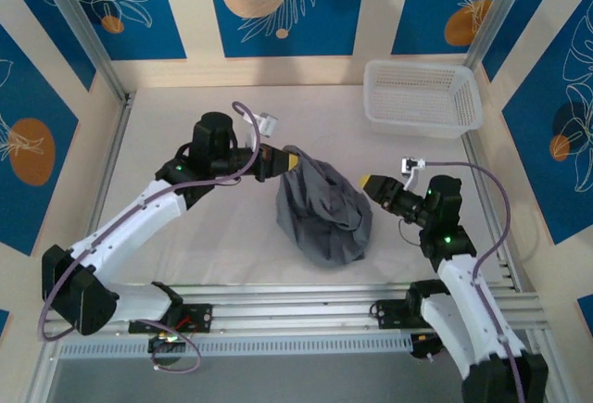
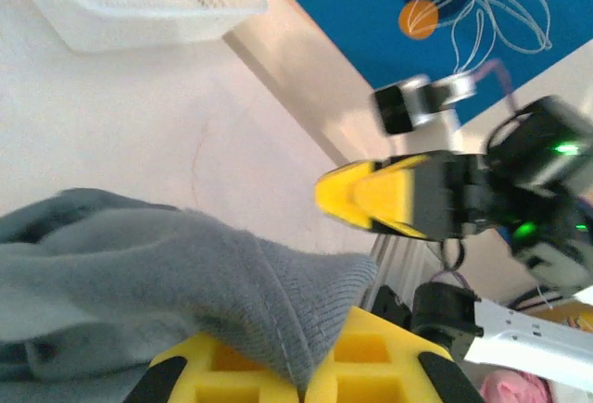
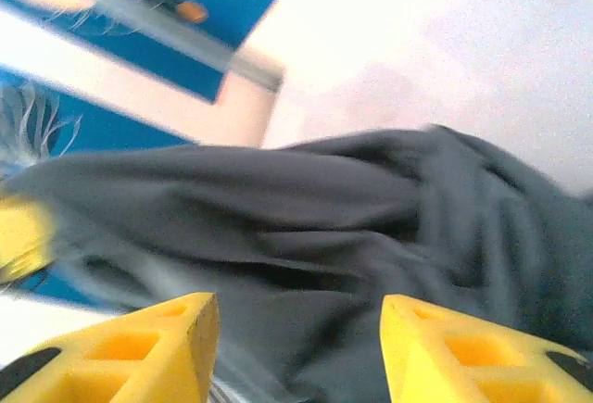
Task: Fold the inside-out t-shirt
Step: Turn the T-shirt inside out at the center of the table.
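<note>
Overhead view: the inside-out t-shirt (image 1: pixel 322 208) hangs in a grey bunch from my left gripper, held up over the middle of the table (image 1: pixel 185 125), between my two arms and well apart from the white basket (image 1: pixel 422 127) in the far right corner. I cannot make out sleeves, collar or hem, since the folds hide them. The left gripper (image 1: pixel 290 159) meets the bunch at its upper left edge, where cloth partly covers its tips. In the left wrist view its yellow fingers (image 2: pixel 371 366) are cut off by the bottom edge. They stand pressed together with a ribbed edge of the shirt pinched between them, so I read this gripper as closed on the cloth. The right gripper (image 1: pixel 369 183) points at the bunch's right side from just beside it; from above I cannot tell whether it touches the fabric. In the right wrist view its two fingers (image 3: pixel 157 347) stand clearly apart with nothing between them, and the dark cloth lies beyond the gap: jaws parted, holding nothing. That view is blurred, and a yellow patch at its left edge is too smeared and cropped for me to name.
</note>
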### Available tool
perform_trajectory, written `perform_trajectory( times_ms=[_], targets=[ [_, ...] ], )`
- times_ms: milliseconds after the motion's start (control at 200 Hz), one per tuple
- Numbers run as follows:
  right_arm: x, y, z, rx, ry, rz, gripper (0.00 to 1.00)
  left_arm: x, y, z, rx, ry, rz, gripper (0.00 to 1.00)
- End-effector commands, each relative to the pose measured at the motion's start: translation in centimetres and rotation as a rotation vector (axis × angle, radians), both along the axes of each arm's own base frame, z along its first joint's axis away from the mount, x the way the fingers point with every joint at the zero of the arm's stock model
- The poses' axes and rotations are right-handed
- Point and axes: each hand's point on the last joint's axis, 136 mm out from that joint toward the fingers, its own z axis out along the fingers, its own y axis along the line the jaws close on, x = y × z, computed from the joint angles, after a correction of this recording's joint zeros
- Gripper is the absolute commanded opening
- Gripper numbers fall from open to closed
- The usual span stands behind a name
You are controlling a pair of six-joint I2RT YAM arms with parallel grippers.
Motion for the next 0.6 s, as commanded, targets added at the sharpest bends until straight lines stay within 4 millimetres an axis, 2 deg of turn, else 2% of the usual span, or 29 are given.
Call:
perform_trajectory(
  times_ms=[0,40,130,290,370,460,535,590],
  targets=[
    [-1.2,2.1,4.1,-0.342,-0.464,0.044,0.56,-1.5,-0.9,0.6,-0.037,-0.022,-0.106,0.00],
    [-1.4,3.3,4.3,-0.470,-0.586,0.079,0.62,-2.2,-1.1,0.8,-0.032,-0.032,-0.140,0.00],
    [-1.0,5.3,4.1,-0.633,-0.684,0.159,0.68,-4.3,-1.2,1.5,-0.023,-0.086,-0.236,0.00],
    [-0.8,9.1,3.2,-0.681,-0.696,0.391,0.64,-7.5,-0.5,2.7,-0.017,-0.186,-0.350,0.00],
    [-2.0,11.4,2.4,-0.629,-0.690,0.533,0.61,-8.3,0.0,2.7,0.001,-0.207,-0.364,0.00],
    [-4.8,14.1,0.0,-0.569,-0.659,0.729,0.58,-7.8,0.5,2.1,0.035,-0.214,-0.310,0.00],
    [-6.7,15.8,-3.1,-0.603,-0.628,0.828,0.48,-7.2,0.9,1.7,0.058,-0.218,-0.262,0.00],
    [-7.9,16.5,-5.4,-0.634,-0.585,0.880,0.40,-5.9,1.5,0.6,0.118,-0.201,-0.173,0.00]
  ],
)
